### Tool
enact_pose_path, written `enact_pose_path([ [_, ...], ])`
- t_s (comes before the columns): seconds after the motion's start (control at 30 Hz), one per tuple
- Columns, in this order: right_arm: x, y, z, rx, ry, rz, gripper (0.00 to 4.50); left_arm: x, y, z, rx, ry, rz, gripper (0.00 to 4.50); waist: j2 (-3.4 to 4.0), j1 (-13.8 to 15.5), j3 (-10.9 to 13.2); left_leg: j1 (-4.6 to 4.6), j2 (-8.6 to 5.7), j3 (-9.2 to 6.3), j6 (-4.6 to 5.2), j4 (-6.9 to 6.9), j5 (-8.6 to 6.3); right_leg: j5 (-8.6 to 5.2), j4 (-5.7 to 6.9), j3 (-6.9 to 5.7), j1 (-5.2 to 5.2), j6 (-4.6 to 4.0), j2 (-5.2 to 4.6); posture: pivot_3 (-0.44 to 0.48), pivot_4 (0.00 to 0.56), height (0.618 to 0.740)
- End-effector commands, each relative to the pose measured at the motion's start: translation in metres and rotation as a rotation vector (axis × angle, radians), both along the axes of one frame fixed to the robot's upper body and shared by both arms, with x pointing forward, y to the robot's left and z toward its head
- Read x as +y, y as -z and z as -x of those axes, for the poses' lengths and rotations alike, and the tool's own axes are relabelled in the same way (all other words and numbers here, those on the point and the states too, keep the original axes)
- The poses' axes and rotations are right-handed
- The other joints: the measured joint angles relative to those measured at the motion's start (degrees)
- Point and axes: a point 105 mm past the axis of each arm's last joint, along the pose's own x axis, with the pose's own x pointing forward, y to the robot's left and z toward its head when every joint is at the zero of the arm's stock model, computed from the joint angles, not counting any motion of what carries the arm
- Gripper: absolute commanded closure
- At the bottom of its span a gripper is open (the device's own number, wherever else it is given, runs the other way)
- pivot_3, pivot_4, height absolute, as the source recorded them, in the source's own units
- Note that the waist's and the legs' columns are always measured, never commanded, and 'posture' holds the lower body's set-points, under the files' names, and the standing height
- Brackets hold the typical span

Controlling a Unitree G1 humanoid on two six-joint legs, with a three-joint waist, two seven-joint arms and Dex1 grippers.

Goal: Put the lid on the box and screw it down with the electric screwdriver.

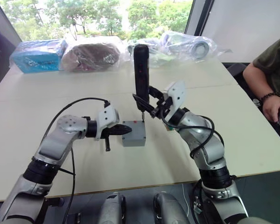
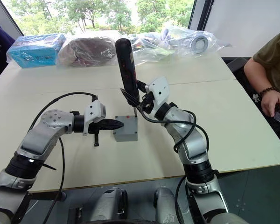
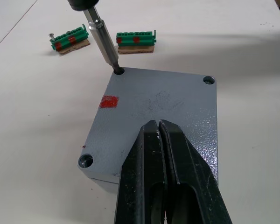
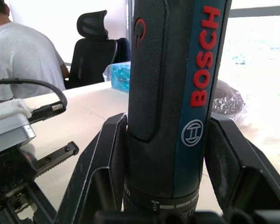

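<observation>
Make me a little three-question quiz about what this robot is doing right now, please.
1. True or false: the lid already sits on the box.
2. Which claw holds the electric screwdriver? A) left B) right
3. Fill in: the screwdriver's bit sits in a corner ____ of the lid.

Key: 1. True; the shut left claw presses on the lid. 2. B; the right claw grips it upright. 3. Hole, on the side nearer the two green terminal blocks.
</observation>
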Motion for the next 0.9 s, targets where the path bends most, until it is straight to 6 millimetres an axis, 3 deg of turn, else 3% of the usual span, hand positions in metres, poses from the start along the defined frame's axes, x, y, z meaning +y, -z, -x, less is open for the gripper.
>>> enact_pose_path([
  [0.03,0.004,-0.006,0.009,-0.052,-0.002,-0.016,2.66,0.001,0.003,0.001,0.010,0.006,-0.014,4.50,0.00,0.0,0.0,0.02,0.00,0.00,0.00,0.00,0.00,0.00,0.00,0.00,0.00,0.00,-0.01,0.000,0.150,0.740],
  [0.3,0.009,0.009,0.015,0.004,-0.013,0.008,2.66,0.002,0.006,0.003,0.022,0.007,-0.020,4.50,-0.02,0.0,0.0,0.15,0.00,-0.01,0.00,0.00,0.00,-0.01,0.00,0.00,0.12,0.00,0.00,0.000,0.150,0.740],
  [0.57,0.000,0.052,-0.001,0.245,0.081,0.083,2.66,0.004,0.015,0.004,0.036,0.000,-0.041,4.50,-0.17,-0.1,-0.4,0.50,0.02,-0.05,0.01,-0.09,-0.01,-0.02,-0.02,0.03,0.39,-0.02,0.00,0.000,0.150,0.740],
  [0.9,-0.004,0.077,-0.001,0.357,0.114,0.143,2.66,0.006,0.019,0.001,0.044,-0.016,-0.041,4.50,-0.43,-0.1,-1.5,0.97,0.06,-0.14,0.03,-0.19,-0.03,-0.18,-0.08,0.05,0.87,-0.25,-0.04,0.000,0.150,0.740],
])
